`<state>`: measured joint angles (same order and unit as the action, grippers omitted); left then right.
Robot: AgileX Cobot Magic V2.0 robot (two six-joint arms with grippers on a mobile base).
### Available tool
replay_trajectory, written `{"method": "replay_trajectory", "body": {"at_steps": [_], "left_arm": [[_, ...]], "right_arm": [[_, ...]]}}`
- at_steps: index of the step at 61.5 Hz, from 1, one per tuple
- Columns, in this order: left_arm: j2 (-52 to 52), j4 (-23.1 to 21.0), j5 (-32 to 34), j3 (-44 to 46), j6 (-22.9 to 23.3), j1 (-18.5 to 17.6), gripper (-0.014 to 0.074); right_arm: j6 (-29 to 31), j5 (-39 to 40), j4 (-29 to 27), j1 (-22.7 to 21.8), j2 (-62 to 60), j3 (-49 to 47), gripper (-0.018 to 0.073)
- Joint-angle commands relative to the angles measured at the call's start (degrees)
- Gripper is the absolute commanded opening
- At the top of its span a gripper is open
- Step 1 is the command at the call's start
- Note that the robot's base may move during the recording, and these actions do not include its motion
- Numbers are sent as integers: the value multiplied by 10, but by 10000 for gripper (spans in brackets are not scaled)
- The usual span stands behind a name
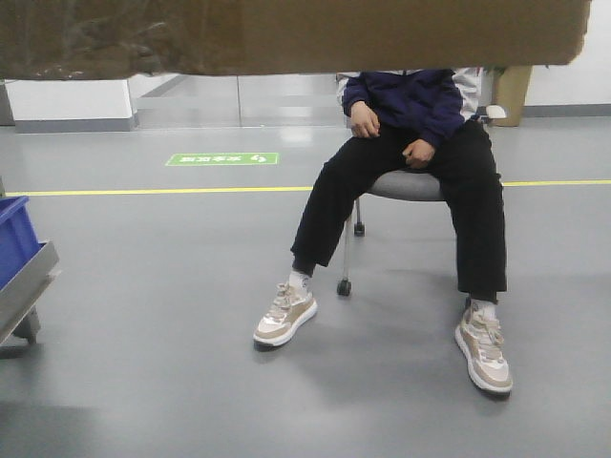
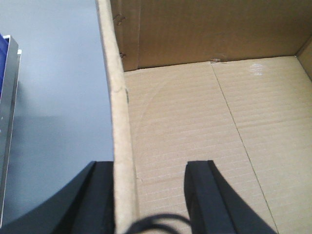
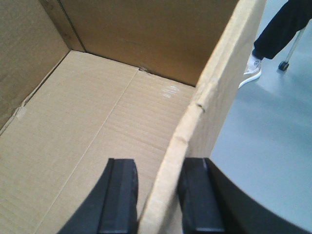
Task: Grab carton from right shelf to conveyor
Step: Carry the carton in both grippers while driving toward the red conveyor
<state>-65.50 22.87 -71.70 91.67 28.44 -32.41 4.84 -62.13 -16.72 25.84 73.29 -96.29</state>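
Observation:
The carton (image 1: pixel 286 33) is a brown cardboard box, open at the top, held up off the floor; its underside fills the top of the front view. In the left wrist view my left gripper (image 2: pixel 151 168) straddles the carton's left wall (image 2: pixel 119 126): the outer finger touches the wall and the inner finger stands apart inside the box (image 2: pixel 195 112). In the right wrist view my right gripper (image 3: pixel 157 163) is closed on the carton's right wall (image 3: pixel 214 87), with one finger inside the box (image 3: pixel 97 107). The conveyor is out of view.
A person (image 1: pixel 410 162) sits on a wheeled chair (image 1: pixel 406 186) straight ahead, feet on the grey floor. A blue bin (image 1: pixel 14 239) on a metal rail (image 1: pixel 29 281) stands at the left; the rail also shows in the left wrist view (image 2: pixel 7 126). A yellow floor line (image 1: pixel 162 191) runs across.

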Motion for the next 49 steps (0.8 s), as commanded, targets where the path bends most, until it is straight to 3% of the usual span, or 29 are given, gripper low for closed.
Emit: {"method": "replay_trajectory", "body": {"at_steps": [1, 49], "left_arm": [[6, -26, 22, 1, -22, -8, -16], [6, -21, 25, 1, -22, -8, -16]], "right_arm": [[22, 39, -5, 0, -4, -4, -69], [22, 39, -5, 0, -3, -4, -69]]}}
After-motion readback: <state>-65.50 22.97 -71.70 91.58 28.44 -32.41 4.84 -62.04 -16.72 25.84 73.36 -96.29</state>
